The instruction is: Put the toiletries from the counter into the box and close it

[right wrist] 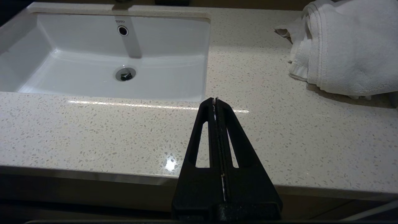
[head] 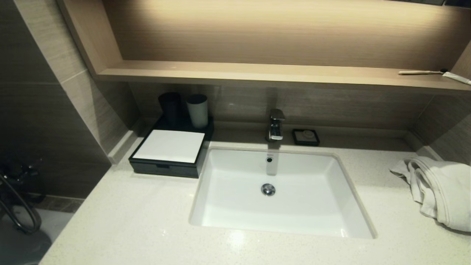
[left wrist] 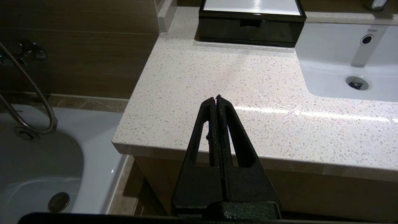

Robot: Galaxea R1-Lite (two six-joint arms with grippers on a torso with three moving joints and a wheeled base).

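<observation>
Left pincer point(left wrist: 217, 97): two black, slotted fingers pressed flat together tip to tip, nothing between them.
Left pincer, place: poised in the air over the near edge of the tabletop point(left wrist: 217, 77), touching nothing, pointed forward and slightly down across it.
Right pincer point(right wrist: 215, 99): the same black wedge, fingers closed against each other along their whole length, holding nothing.
Right pincer, place: hanging above the front edge of the tabletop, clear of its surface, aimed forward.
Arms: neither arm nor wrist shows in the head view; each wrist view shows only its own pincer and the dark base of its mount.
</observation>
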